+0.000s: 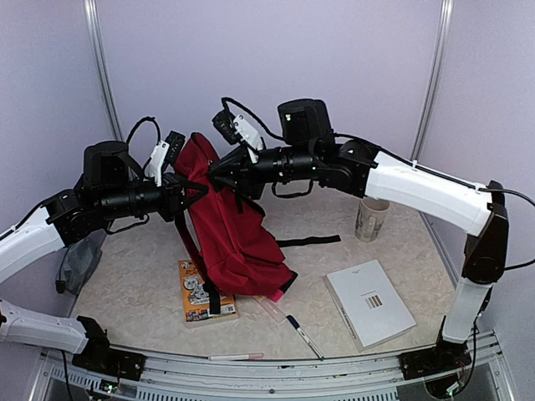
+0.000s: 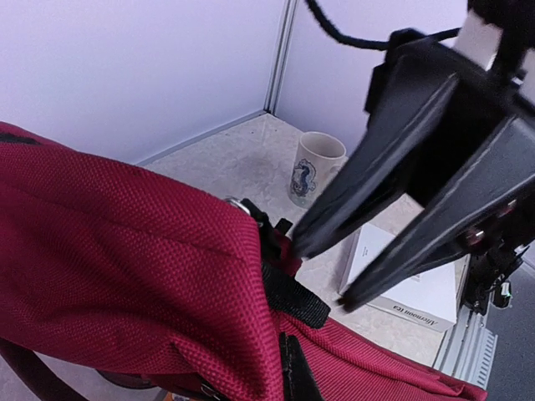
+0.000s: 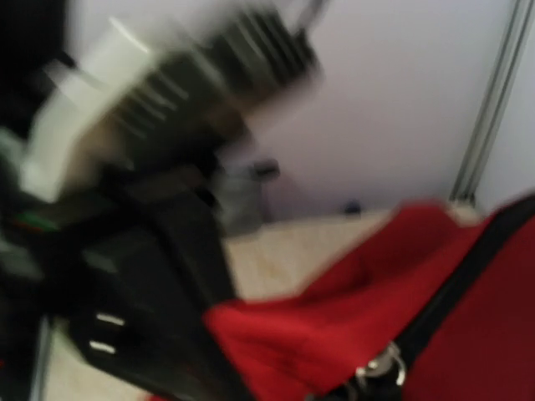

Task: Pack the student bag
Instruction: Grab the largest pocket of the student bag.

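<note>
Dark red fabric fills the middle of the pale marbled surface (image 1: 142, 280), where the student bag (image 1: 238, 246) is held up by its top edge while its lower end sags onto the surface toward 5 o'clock. At the bag's 9 o'clock edge the left hand (image 1: 185, 196) has its fingers pressed together on the fabric beside a black strap. From 2 o'clock the right hand (image 2: 326, 274) reaches the bag's top rim, its two black fingers apart and their tips just above a black webbing loop (image 2: 292, 302), clamped on nothing. The right wrist view is smeared by blur, showing red cloth, a black zipper line and a metal pull (image 3: 380, 368). An illustrated book (image 1: 199, 294) lies partly under the bag at 7 o'clock. A loose black strap (image 1: 308, 241) trails across the surface at 3 o'clock, with a printed cup (image 1: 371, 219) upright beyond it. A white box (image 1: 369, 302) lies flat at 4 o'clock, a pen (image 1: 303, 334) near its left edge, and grey cloth (image 1: 79, 263) is bunched at 9 o'clock.
</note>
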You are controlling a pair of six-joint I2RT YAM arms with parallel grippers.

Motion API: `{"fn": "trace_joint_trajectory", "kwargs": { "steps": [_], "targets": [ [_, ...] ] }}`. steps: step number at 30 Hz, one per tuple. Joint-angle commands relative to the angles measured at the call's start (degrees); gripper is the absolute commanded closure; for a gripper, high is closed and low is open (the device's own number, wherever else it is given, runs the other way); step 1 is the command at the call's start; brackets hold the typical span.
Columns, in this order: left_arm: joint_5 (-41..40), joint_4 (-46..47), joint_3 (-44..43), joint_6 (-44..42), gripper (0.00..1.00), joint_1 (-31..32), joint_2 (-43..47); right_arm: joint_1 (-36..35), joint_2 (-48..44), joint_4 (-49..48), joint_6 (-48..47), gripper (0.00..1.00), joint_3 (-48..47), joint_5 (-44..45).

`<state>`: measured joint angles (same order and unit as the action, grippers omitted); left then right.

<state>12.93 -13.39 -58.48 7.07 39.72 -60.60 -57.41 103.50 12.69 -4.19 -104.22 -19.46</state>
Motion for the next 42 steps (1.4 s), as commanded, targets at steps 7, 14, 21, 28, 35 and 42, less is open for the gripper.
{"fn": "trace_joint_trajectory", "kwargs": {
  "steps": [7, 14, 21, 28, 35, 42],
  "targets": [
    [-0.77, 4.21, 0.1, -8.07, 1.0, 1.05, 0.86, 0.63, 2.71, 4.3, -4.19, 0.73, -2.91, 3.32],
    [-0.73, 3.98, 0.8, -9.72, 1.0, 1.7, 1.68, 1.4, 0.47, 5.65, -7.55, 0.69, -3.08, 3.83],
    [-1.05, 3.85, 0.87, -10.12, 1.0, 2.2, 1.47, 1.59, -2.15, 7.55, -10.11, 0.66, -2.95, 0.25],
    [-0.91, 3.81, 0.91, -10.1, 1.0, 2.35, 1.19, 1.85, -1.47, 6.41, -9.5, 0.66, -2.67, 1.34],
    [-0.79, 3.64, 0.92, -10.59, 1.0, 2.73, 1.19, 1.92, 2.75, 10.01, -12.88, 0.69, -9.02, 4.46],
    [-0.8, 3.55, 0.84, -10.81, 1.0, 3.07, 0.87, 2.78, 5.92, 15.41, -16.56, 0.64, -13.57, -0.06]
  ]
}}
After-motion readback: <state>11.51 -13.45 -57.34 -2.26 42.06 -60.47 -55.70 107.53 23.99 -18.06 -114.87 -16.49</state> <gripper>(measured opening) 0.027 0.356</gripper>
